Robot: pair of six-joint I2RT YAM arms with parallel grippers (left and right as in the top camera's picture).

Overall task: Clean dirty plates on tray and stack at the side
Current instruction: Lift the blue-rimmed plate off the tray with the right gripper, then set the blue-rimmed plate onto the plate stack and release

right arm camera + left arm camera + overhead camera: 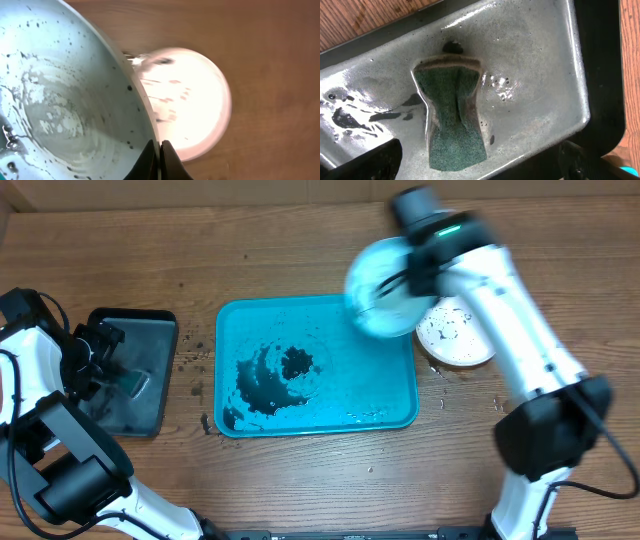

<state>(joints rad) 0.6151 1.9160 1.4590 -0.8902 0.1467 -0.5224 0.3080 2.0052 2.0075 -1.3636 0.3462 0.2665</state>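
My right gripper (408,278) (159,150) is shut on the rim of a pale mint-green plate (378,288) (65,100), held tilted in the air over the turquoise tray's (385,395) far right corner. The plate is wet and speckled black. A white plate (457,335) (187,102) with black specks lies on the table right of the tray. The tray holds black dirty water (270,375). My left gripper (100,355) (480,167) is open over a green sponge (455,117) (135,383) lying in the black tray (150,330) (545,60). The yellow-green plate is out of view.
Black specks and drips (195,360) dot the wooden table between the black tray and the turquoise tray. The black tray (370,80) is wet with grey soapy water.
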